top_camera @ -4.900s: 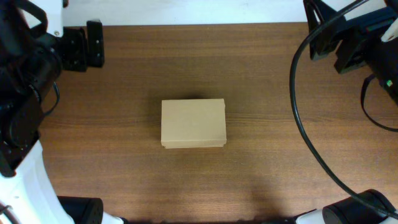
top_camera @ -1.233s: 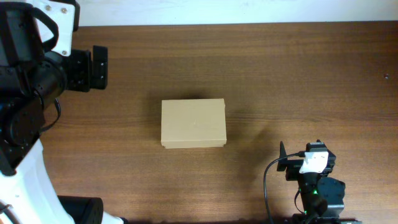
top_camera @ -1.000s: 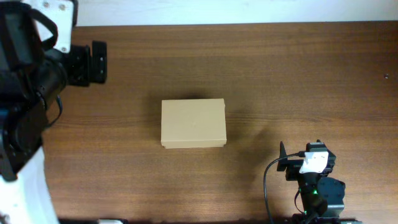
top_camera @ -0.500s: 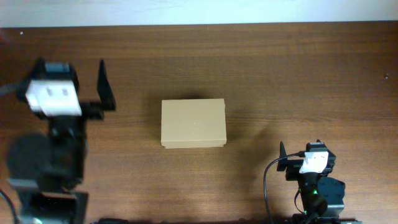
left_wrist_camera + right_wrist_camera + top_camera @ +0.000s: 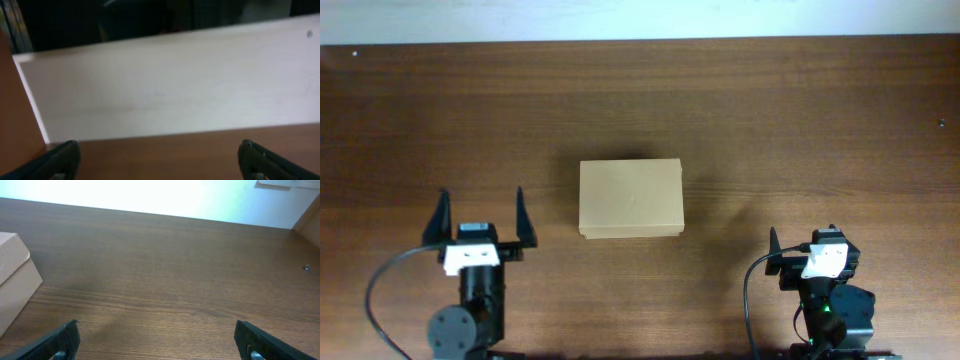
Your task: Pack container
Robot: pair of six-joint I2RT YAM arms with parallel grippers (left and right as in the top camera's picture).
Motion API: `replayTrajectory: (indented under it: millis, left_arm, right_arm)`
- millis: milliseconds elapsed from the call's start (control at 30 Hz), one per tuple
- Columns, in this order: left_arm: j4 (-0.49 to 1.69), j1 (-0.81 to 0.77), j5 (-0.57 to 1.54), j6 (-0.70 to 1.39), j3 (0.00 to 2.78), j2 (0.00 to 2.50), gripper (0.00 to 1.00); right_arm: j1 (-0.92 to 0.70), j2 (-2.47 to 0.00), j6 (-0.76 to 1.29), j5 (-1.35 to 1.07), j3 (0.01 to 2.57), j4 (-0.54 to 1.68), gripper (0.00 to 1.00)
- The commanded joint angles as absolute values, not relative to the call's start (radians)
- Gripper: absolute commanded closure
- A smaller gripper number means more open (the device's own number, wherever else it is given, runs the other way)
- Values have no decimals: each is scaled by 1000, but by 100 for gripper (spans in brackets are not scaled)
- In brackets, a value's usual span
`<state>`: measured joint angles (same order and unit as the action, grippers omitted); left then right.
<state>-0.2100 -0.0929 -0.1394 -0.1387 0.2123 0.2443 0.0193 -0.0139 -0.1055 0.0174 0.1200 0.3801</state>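
Jaws spread wide and empty on left gripper (image 5: 480,213), lower left of overhead view, and right gripper (image 5: 160,341), lower right. Container (image 5: 630,198) sits mid-frame on tabletop (image 5: 770,120), lid down, well apart from both. Likely light; thin cardboard, dents if squeezed. Best hold: across its short sides, gently.
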Motion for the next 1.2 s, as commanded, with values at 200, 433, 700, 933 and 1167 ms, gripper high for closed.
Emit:
replayTrajectory:
  millis: [200,433,700,933,1167]
  left_arm:
    - [-240,-89,-147,-152,46,195,0]
    - [-198,-88,-147,-152,8,195,1]
    - [-97,-89,-147,-152,8,195,1]
    - [63,-89,-147,-152,9,195,0]
    - [68,-89,-147,-152,9,203,1]
  right_arm:
    - [28,-2,-97,11,112,377,1]
    - [28,-2,-97,12,112,377,1]
    - [28,-2,-97,12,112,377,1]
    - [28,-2,-97,12,112,377,1]
    - [28,-2,-97,12,112,377,1]
